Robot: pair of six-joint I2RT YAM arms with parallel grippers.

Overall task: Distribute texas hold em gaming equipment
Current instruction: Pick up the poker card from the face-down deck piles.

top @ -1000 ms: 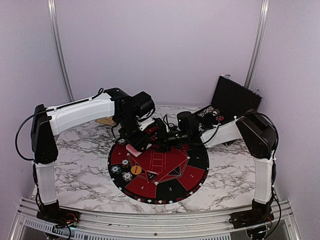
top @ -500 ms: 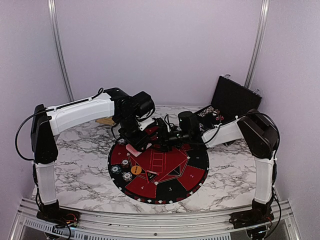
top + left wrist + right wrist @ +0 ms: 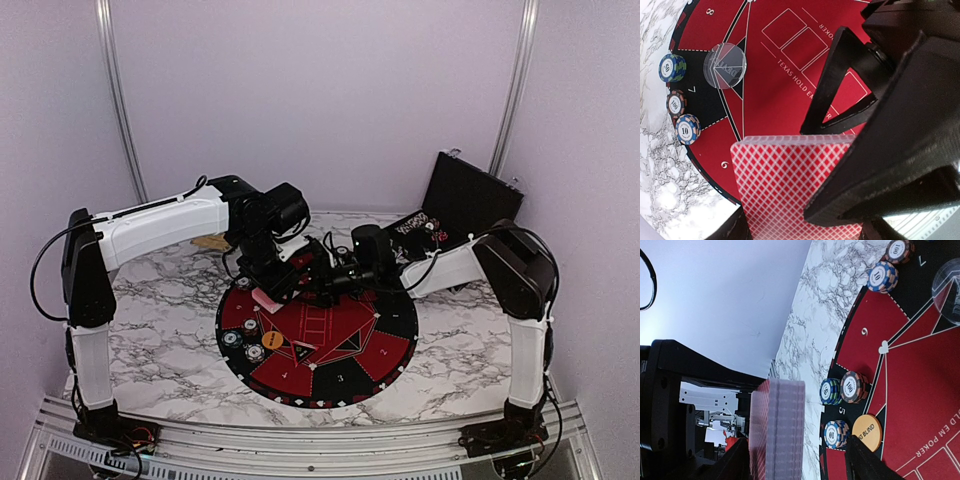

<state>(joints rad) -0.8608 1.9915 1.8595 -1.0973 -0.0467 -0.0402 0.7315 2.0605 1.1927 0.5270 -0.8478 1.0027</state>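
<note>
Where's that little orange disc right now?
The orange disc lies on the left part of the round mat in the top view, just right of chip stacks near the rim.

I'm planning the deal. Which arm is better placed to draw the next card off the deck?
Right, probably. The left claw is shut on the card deck, so it is occupied; the right claw stands open with the deck just ahead of it.

White marble-veined tabletop, and flat in its middle sits the big round red-and-black mat. At the far right, a black case stands open. Far left, a small tan object, too small to call.
</note>
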